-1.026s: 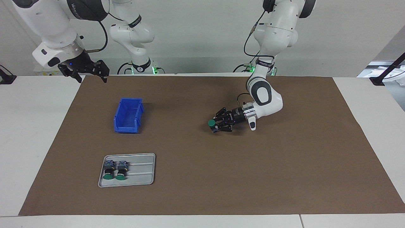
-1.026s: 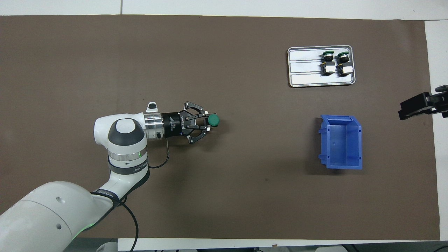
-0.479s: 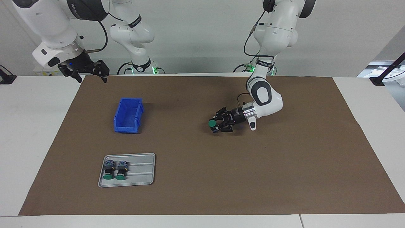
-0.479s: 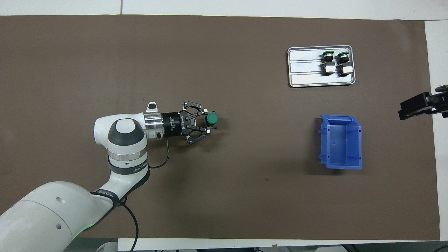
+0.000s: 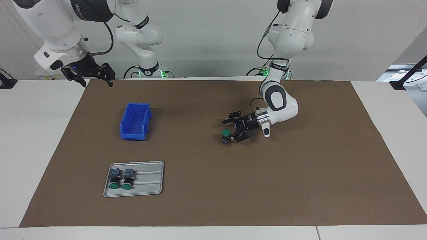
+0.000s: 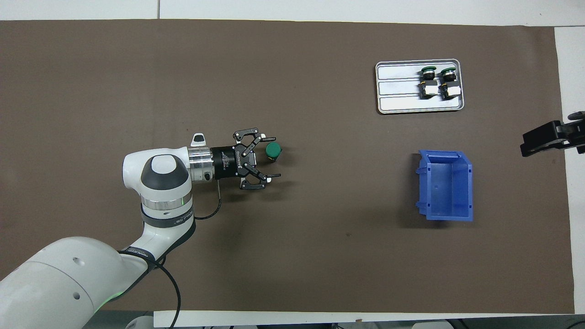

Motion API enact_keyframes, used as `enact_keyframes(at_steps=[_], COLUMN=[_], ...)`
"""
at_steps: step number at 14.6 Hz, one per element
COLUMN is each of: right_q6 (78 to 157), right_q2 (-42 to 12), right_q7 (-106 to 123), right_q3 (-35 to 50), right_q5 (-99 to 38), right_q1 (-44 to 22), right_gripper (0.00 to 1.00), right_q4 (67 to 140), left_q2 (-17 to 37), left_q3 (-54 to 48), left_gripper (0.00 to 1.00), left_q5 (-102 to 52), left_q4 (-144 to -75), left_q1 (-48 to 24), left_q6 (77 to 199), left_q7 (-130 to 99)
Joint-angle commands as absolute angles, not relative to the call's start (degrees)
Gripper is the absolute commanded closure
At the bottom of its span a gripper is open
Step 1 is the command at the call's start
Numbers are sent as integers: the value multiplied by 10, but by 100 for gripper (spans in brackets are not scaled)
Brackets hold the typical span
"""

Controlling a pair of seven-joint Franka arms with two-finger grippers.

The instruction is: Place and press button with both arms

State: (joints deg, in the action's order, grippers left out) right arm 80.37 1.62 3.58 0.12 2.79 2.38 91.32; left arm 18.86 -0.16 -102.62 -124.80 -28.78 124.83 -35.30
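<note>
Here the landmark is the blue bin (image 5: 135,120), standing on the brown mat (image 5: 300,173) toward the right arm's end of the table. Nearest the robots, the right gripper (image 5: 89,74) hangs with its fingers spread and empty over the mat's edge near the bin, and that arm waits. Level with the bin, well apart from it toward the left arm's end, the left gripper (image 6: 269,157) lies low and horizontal, jaws wide and holding nothing. The button (image 6: 273,149) stands on the mat between its fingertips, close to the finger farther from the robots, green cap up and its axis upright. A press would have to come straight down onto that cap, and the left gripper is far nearer to it. Farthest from the robots, past the bin, a metal tray (image 5: 151,176) holds two spare buttons (image 5: 120,179) on their sides.
</note>
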Motion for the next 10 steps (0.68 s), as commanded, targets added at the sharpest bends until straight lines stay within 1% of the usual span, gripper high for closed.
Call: enact_keyframes(at_steps=[1, 3, 7, 10], right_q6=[795, 795, 795, 795], right_q2=[18, 18, 18, 18], right_q7=[45, 45, 45, 45], right_q3=[2, 2, 2, 2], right_q5=[29, 30, 29, 29], right_q1=[25, 25, 25, 25], right_gripper=[1, 1, 1, 1], right_q4=[911, 911, 911, 911], left_q2=[171, 151, 105, 79], left_q3=[5, 6, 6, 6], left_gripper=[0, 0, 0, 0], left_q5=[-1030, -1006, -890, -821], left_q4=[-1254, -1257, -1255, -1253], left_q1=[-296, -293, -288, -275], left_q6=[1257, 1258, 1283, 1281], left_q7=[-366, -386, -491, -519])
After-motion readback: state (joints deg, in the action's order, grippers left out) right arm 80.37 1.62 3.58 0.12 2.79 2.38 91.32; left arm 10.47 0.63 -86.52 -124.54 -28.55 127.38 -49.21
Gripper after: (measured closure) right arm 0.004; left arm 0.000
